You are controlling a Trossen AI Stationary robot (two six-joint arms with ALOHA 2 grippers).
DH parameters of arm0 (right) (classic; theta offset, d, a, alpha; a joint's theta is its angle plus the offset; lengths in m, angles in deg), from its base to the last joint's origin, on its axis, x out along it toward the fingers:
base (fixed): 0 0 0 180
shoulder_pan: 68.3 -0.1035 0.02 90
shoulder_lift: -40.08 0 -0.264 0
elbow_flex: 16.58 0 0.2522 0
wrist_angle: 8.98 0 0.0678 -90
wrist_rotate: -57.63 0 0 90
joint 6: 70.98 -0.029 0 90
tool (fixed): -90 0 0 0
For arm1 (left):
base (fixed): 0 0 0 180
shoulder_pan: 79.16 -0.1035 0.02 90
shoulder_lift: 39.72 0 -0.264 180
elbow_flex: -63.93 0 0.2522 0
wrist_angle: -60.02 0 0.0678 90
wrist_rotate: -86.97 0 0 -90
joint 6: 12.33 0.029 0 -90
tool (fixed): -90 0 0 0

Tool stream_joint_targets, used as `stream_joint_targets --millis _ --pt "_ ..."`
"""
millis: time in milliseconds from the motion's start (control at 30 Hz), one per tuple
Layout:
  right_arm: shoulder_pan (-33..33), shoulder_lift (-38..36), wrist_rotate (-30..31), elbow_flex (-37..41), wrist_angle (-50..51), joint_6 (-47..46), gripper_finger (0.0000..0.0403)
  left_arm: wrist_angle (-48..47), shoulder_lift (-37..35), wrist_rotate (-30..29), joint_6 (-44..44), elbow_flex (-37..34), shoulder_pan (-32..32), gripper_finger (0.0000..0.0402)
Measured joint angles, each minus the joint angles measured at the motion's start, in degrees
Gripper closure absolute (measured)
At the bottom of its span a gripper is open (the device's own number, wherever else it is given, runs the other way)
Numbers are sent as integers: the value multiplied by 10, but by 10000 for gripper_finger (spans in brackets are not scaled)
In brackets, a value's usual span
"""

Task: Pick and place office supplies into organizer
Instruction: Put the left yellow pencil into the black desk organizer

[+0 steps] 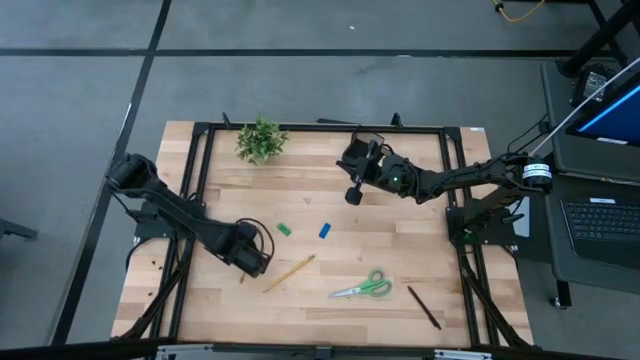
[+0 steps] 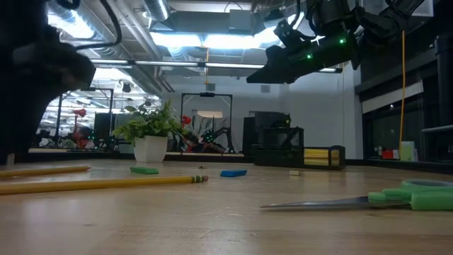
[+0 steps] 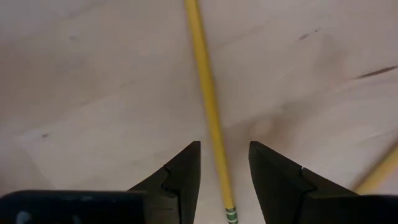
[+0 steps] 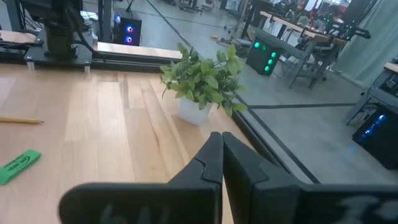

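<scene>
My left gripper is open and low over the table's near left part. Its fingers stand on either side of a yellow pencil that lies flat and touches neither of them. A second pencil lies beside it. My right gripper is shut and empty, raised over the far middle. The black organizer stands by the far edge. A green eraser, a blue eraser, green-handled scissors and a black pen lie flat on the wood. The sticky-note pad does not show.
A potted plant stands at the far left of the table, and also shows in the right wrist view. A black frame rail runs around the wooden top. Bare wood lies between the erasers and the scissors.
</scene>
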Motion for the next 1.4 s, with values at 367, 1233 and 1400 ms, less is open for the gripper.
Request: stream_joint_targets --millis 367,1233,1400 --pt "0 0 0 0 0 0 391 52 47 36 3 0 0 272" --pt "0 0 0 0 1 0 391 45 61 48 -2 1 0 308" --pt "0 0 0 0 1 0 391 43 61 48 -2 1 0 335"
